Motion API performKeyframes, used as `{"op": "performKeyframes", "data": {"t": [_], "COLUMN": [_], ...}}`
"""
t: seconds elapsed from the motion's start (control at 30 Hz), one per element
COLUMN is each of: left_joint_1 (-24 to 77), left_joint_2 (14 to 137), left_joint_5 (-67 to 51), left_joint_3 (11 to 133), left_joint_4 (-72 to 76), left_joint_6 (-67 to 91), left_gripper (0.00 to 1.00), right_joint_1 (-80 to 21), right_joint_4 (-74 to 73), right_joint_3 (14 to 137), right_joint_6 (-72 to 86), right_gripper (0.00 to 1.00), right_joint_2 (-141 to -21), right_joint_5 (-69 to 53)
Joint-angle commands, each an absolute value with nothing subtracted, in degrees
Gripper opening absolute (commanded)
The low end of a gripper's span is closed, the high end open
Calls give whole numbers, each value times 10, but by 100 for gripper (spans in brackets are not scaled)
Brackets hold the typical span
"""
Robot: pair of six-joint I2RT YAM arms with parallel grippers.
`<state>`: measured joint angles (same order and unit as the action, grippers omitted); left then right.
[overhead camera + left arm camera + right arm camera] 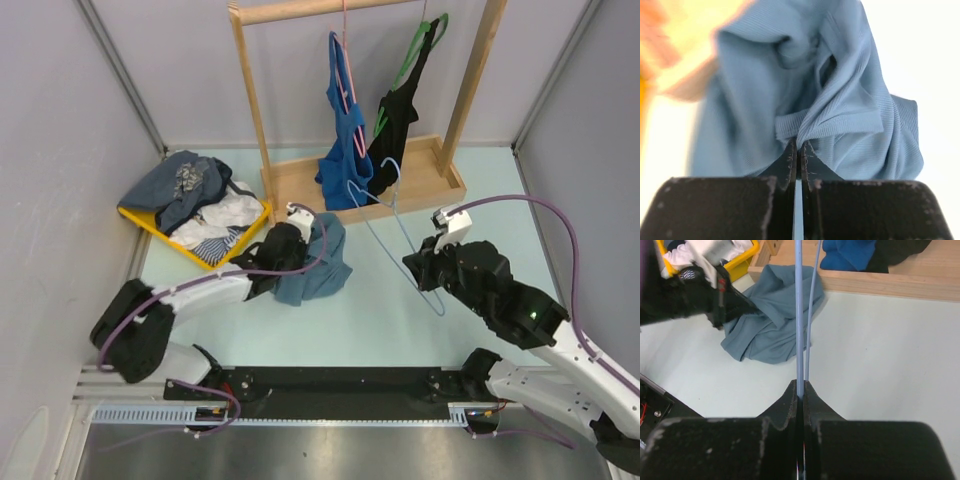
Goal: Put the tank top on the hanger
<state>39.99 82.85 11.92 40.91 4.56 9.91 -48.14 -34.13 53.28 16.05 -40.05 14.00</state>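
The dusty teal-blue tank top (pixel 320 262) lies bunched on the table in front of the wooden rack. My left gripper (pixel 297 240) is shut on a fold of its ribbed fabric (pixel 840 120), as the left wrist view shows (pixel 798 145). The pale light-blue wire hanger (pixel 395 225) is held up off the table at a slant, its hook toward the rack. My right gripper (pixel 418 265) is shut on its wire, as the right wrist view shows (pixel 801 389); there the wire (pixel 799 315) runs up toward the tank top (pixel 771 325).
A wooden rack (pixel 285 180) at the back holds a royal-blue top on a pink hanger (pixel 345 130) and a black top on a green hanger (pixel 400 115). A yellow bin of clothes (pixel 195 205) stands at the left. Grey walls enclose the table.
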Motion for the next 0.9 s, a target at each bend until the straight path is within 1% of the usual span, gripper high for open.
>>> {"op": "performKeyframes", "data": {"t": [0.0,0.03,0.1,0.13,0.2,0.23,0.33,0.4,0.43,0.47,0.53,0.6,0.7,0.77,0.87], "left_joint_1": [405,406,416,421,427,434,459,473,490,499,523,534,552,555,555], "left_joint_2": [695,663,639,626,625,633,655,693,709,750,793,853,909,932,961], "left_joint_5": [191,192,206,207,208,210,220,227,233,235,227,206,170,164,200], "left_joint_3": [509,554,604,652,704,752,831,868,907,925,972,985,953,894,804], "left_joint_4": [-48,-97,-144,-180,-219,-250,-278,-295,-304,-328,-353,-387,-395,-391,-356], "left_joint_6": [69,51,36,22,11,2,-24,-36,-44,-47,-45,-32,-12,-4,10], "left_gripper": [0,0,0,0,0,0,0,0,0,0,0,0,0,0,0], "right_joint_1": [-479,-479,-477,-476,-477,-476,-476,-476,-475,-476,-475,-475,-476,-475,-475], "right_joint_4": [-343,-344,-344,-344,-343,-343,-344,-345,-348,-352,-367,-383,-401,-413,-417], "right_joint_3": [545,545,545,545,545,545,545,546,549,551,558,562,563,563,561], "right_joint_6": [162,161,160,159,159,159,156,154,154,154,155,159,162,163,161], "right_gripper": [0,0,0,0,0,0,0,0,0,0,0,0,0,0,0], "right_joint_2": [-375,-374,-374,-374,-373,-372,-363,-357,-350,-345,-334,-325,-308,-302,-302], "right_joint_5": [156,158,161,161,161,160,159,159,161,164,178,189,207,215,208]}}
